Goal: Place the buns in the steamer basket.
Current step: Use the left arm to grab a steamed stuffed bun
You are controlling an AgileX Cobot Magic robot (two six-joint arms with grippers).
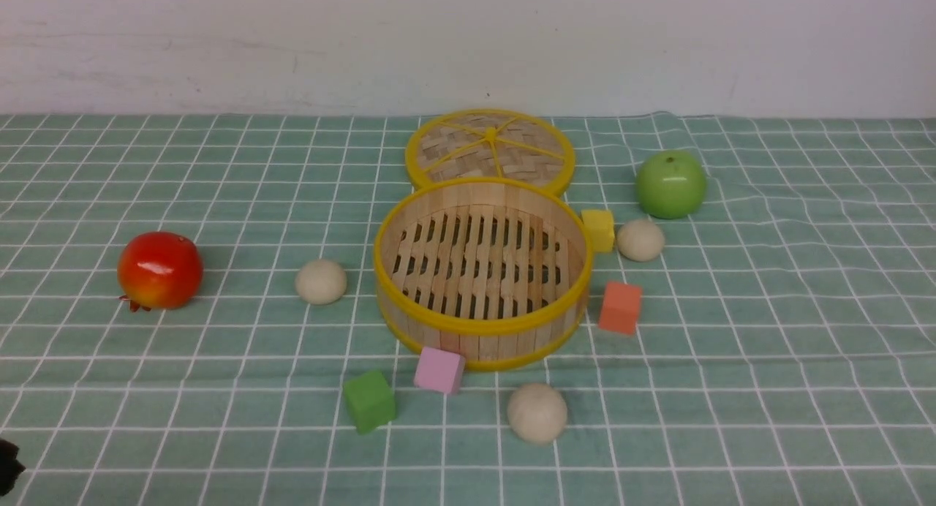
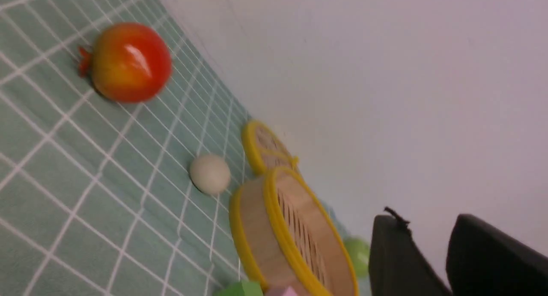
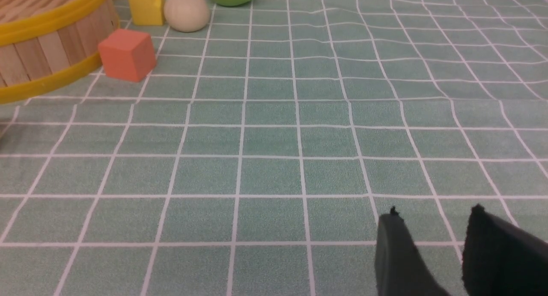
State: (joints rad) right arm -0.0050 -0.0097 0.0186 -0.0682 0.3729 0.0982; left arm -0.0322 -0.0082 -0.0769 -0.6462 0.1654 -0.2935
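Note:
The steamer basket [image 1: 482, 329] stands empty in the middle of the cloth. Three buns lie around it: one to its left [image 1: 321, 281], one at its far right [image 1: 640, 240], one in front [image 1: 537, 412]. My left gripper [image 2: 428, 221] is open and holds nothing, up off the cloth, with the left bun [image 2: 209, 174] and the basket [image 2: 278, 214] well ahead of it. My right gripper [image 3: 434, 214] is open and empty too, low over bare cloth. The right bun [image 3: 186, 11] and the basket [image 3: 51, 18] are far from it.
The flat woven lid [image 1: 490, 149] lies behind the basket. A green apple [image 1: 670, 184] sits at the back right and a red fruit [image 1: 160, 270] at the left. Yellow [image 1: 598, 229], orange [image 1: 620, 308], pink [image 1: 439, 370] and green [image 1: 369, 401] cubes ring the basket.

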